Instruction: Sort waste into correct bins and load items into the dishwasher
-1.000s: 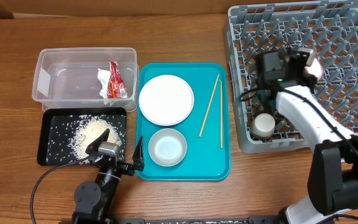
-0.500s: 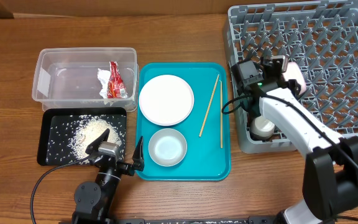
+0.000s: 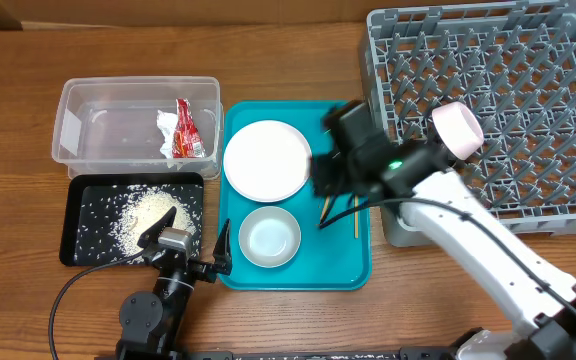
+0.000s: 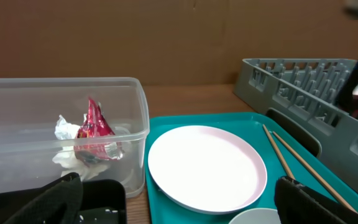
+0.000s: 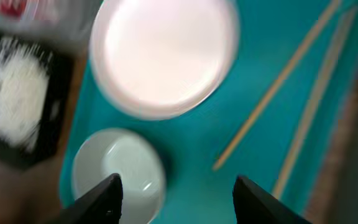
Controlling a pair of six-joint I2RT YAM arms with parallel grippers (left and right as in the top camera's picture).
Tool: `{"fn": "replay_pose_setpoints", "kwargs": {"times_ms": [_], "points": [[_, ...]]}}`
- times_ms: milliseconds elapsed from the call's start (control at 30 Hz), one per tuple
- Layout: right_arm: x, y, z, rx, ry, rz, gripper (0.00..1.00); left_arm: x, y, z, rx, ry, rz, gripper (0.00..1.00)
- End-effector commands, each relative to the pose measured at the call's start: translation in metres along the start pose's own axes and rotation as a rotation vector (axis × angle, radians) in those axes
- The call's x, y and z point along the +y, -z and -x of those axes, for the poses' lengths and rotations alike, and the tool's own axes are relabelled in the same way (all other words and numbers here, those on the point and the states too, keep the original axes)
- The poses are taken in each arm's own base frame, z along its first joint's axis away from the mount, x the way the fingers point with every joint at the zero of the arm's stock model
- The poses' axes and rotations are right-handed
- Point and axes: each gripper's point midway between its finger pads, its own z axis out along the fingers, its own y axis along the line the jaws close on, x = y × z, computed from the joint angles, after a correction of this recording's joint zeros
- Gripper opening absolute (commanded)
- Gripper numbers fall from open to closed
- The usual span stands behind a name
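Note:
My right gripper [image 3: 320,195] [image 5: 182,199] hangs open and blurred over the teal tray [image 3: 348,265], with nothing between its fingers. In its wrist view a white bowl [image 5: 114,171] [image 3: 269,238] lies by the left finger. The white plate [image 3: 267,160] [image 5: 163,56] is beyond, and two chopsticks [image 3: 348,135] [image 5: 284,74] lie to the right. A pink-bottomed bowl [image 3: 456,128] sits upturned in the grey dish rack [image 3: 528,100]. The red-and-white wrapper [image 3: 181,130] [image 4: 95,127] lies in the clear tub [image 3: 78,110]. Rice [image 3: 148,212] is heaped in the black tray [image 3: 83,245]. My left gripper [image 3: 190,238] rests open at the front.
The rack takes up the right side of the table, its near corner under my right arm. The tub and black tray stand left of the teal tray. Bare wood runs along the front edge and the far left.
My right gripper opened and left the pink-bottomed bowl in the rack, then swung left to above the teal tray. The left arm stayed still.

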Motion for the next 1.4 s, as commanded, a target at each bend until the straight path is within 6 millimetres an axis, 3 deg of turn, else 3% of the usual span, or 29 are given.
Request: {"fn": "replay_pose_setpoints", "kwargs": {"times_ms": [0, 167, 267, 400, 533, 633, 700, 800, 867, 1000, 1067, 1133, 1367], "points": [[0.027, -0.03, -0.046, 0.167, -0.045, 0.069, 0.58, -0.001, 0.0, 0.0, -0.005, -0.004, -0.007, 1.0], [0.027, -0.071, -0.075, 0.251, -0.074, -0.021, 0.58, -0.001, 0.0, 0.0, -0.005, -0.004, -0.007, 1.0], [0.014, -0.091, -0.083, 0.28, -0.115, -0.098, 0.55, -0.001, 0.0, 0.0, -0.005, -0.004, -0.007, 1.0], [0.006, -0.102, -0.092, 0.321, -0.14, -0.134, 0.07, -0.001, 0.0, 0.0, -0.005, -0.004, -0.007, 1.0], [0.003, -0.089, -0.08, 0.283, -0.137, -0.162, 0.04, -0.001, 0.0, 0.0, -0.005, -0.004, -0.007, 1.0], [-0.013, -0.059, -0.048, 0.152, -0.128, -0.261, 0.04, -0.001, 0.0, 0.0, -0.005, -0.004, -0.007, 1.0], [-0.035, -0.024, -0.016, -0.005, -0.122, -0.387, 0.04, -0.001, 0.0, 0.0, -0.005, -0.004, -0.007, 1.0], [-0.081, 0.046, 0.032, -0.298, -0.133, -0.645, 0.04, 0.0, 0.0, 0.0, -0.005, -0.004, -0.006, 1.0], [-0.113, 0.105, 0.059, -0.529, -0.17, -0.852, 0.04, -0.001, 0.0, 0.0, -0.005, -0.004, -0.007, 1.0], [-0.161, 0.198, 0.08, -0.838, -0.283, -1.21, 0.04, 0.0, 0.0, 0.0, -0.004, -0.004, -0.006, 1.0], [-0.183, 0.218, 0.081, -0.857, -0.321, -1.323, 0.04, -0.001, 0.0, 0.0, -0.005, -0.004, -0.007, 1.0], [-0.209, 0.224, 0.08, -0.836, -0.383, -1.363, 0.04, -0.001, 0.0, 0.0, -0.005, -0.004, -0.007, 1.0], [-0.311, 0.209, 0.061, -0.645, -0.606, -1.333, 0.04, -0.001, 0.0, 0.0, -0.004, -0.004, -0.007, 1.0]]}}
